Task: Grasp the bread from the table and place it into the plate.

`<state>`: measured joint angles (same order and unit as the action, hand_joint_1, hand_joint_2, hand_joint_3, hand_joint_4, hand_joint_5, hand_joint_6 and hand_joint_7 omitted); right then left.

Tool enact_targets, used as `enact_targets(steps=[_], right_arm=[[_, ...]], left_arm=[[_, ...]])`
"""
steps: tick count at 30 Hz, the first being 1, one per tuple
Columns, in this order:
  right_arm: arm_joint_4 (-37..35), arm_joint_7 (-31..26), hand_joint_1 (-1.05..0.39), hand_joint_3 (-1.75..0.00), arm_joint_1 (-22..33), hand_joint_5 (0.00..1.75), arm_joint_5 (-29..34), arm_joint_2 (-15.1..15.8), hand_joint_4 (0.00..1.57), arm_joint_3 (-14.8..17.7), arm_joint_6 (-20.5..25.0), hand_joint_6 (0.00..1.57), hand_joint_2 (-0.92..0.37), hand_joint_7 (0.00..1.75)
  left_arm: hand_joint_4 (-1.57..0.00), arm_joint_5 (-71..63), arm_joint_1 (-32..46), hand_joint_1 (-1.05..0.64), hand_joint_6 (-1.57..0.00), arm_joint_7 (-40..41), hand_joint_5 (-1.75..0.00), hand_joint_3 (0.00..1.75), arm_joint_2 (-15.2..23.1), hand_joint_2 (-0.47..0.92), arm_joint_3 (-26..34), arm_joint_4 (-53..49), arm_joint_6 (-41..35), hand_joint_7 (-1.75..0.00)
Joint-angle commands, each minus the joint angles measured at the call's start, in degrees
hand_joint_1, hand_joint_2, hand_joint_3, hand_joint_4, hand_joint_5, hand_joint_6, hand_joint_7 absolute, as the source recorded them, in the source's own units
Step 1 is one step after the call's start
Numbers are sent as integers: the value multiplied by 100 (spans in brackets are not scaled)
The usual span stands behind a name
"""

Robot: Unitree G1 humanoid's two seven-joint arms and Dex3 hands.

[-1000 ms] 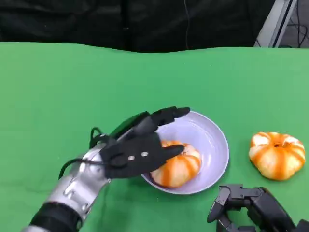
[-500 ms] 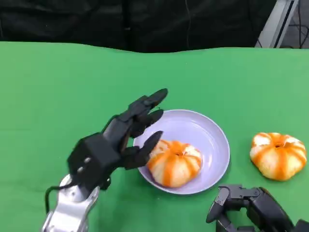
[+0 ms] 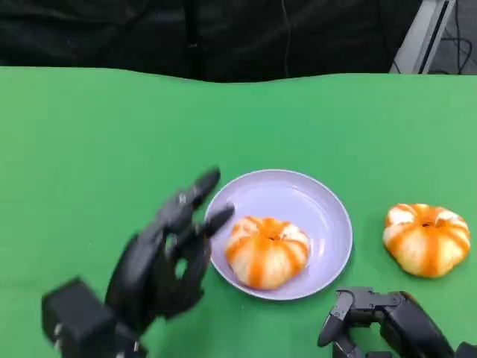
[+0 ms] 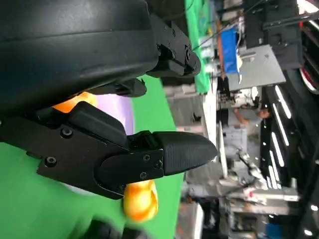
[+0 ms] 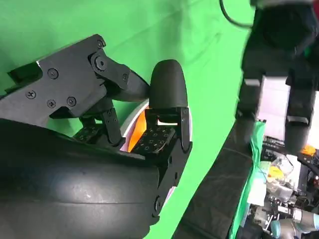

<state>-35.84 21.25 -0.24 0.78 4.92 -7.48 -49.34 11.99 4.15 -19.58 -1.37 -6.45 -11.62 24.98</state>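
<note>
One bread point(image 3: 267, 250) sits inside the plate point(image 3: 328, 216), toward its 7 o'clock side, leaning near the rim there, which I read as the spot where it was let go, so this part of the job looks done. The left hand point(image 3: 168, 261) hangs just off the plate's 9 o'clock edge, holding nothing, its fingers point(image 3: 197, 188) spread and pointing up toward 1 o'clock, clear of the bread. A second bread point(image 3: 427, 239) lies on the green surface point(image 3: 112, 134) at 3 o'clock from the plate, well apart from it, untouched; I judge it is the next to go in. The right hand point(image 3: 387, 324) waits low at 5 o'clock, close to that second bread and holding nothing, its fingers mostly curled. The count: two breads, one plate, two hands.
</note>
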Motion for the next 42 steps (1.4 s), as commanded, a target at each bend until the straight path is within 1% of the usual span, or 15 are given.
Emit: enact_targets(steps=[1, 9, 14, 18, 19, 21, 22, 24, 27, 32, 33, 35, 36, 39, 42], right_arm=[[41, 43, -13, -96, 46, 147, -75, 100, 81, 32, -35, 85, -61, 116], [68, 37, -14, -94, 93, 147, -77, 116, 82, 51, -14, 86, -62, 113], [90, 45, -14, -95, 101, 148, -75, 128, 81, 46, -3, 85, -62, 114], [83, 72, -13, -95, 96, 148, -101, 135, 80, 49, 20, 85, -62, 114], [68, 57, -13, -95, 84, 147, -78, 138, 80, 51, -5, 85, -62, 114], [42, 36, -13, -94, 67, 147, -51, 141, 81, 52, -45, 85, -62, 114], [44, 40, -13, -94, 67, 147, -57, 140, 81, 51, -33, 85, -63, 114], [46, 69, -14, -94, 66, 147, -94, 136, 81, 48, -4, 85, -63, 114], [12, 79, -14, -93, 49, 147, -103, 134, 81, 49, -31, 85, -63, 114], [69, 28, -15, -94, 66, 147, -49, 138, 81, 49, 8, 86, -63, 114], [64, 31, -15, -94, 63, 147, -54, 137, 81, 48, -2, 85, -63, 114], [31, 45, -15, -94, 48, 147, -74, 130, 81, 46, -24, 85, -63, 114], [9, 56, -15, -94, 39, 148, -86, 125, 81, 45, -33, 85, -62, 114], [-9, 79, -15, -94, 29, 148, -119, 119, 81, 47, -28, 85, -62, 115], [2, 88, -15, -94, 28, 148, -140, 119, 80, 51, -9, 85, -62, 115]], left_arm=[[-58, 166, 227, -81, -34, -94, -6, 66, -126, 92, 120, -110, 348, -3], [-67, 349, 604, -80, -37, -443, -6, 64, -314, 92, 221, -671, 845, -2], [-72, 392, 579, -78, -38, -574, -5, 63, -376, 92, 289, -967, 1076, -2], [-71, 158, 473, -50, -39, -484, -2, 34, -356, 92, 299, -1094, 1108, -1], [-70, 121, 468, -48, -39, -470, -1, 32, -368, 92, 303, -1116, 1129, -1], [-73, 56, 457, -19, -43, -450, -2, 27, -383, 92, 312, -1164, 1184, -2], [-73, -34, 443, -15, -43, -396, -2, 26, -378, 92, 321, -1207, 1238, -2], [-79, -168, 402, -2, -53, -308, -3, 33, -370, 92, 341, -1287, 1313, -4], [-85, -344, 343, 4, -64, -153, -4, 43, -362, 92, 365, -1355, 1378, -6], [-95, -565, 254, 4, -77, -9, -5, 49, -278, 92, 396, -1437, 1496, -6], [-104, -602, 237, 2, -87, 13, -5, 48, -269, 92, 409, -1457, 1527, -7], [-108, -682, 197, 2, -92, 58, -5, 48, -244, 92, 415, -1516, 1611, -7], [-118, -716, 179, 0, -106, 77, -6, 47, -232, 92, 411, -1548, 1655, -8], [-128, -784, 115, -1, -118, 110, -6, 46, -207, 92, 393, -1656, 1746, -6], [-140, -803, 19, 0, -132, 87, -6, 69, -192, 77, 374, -1825, 1839, -2]])
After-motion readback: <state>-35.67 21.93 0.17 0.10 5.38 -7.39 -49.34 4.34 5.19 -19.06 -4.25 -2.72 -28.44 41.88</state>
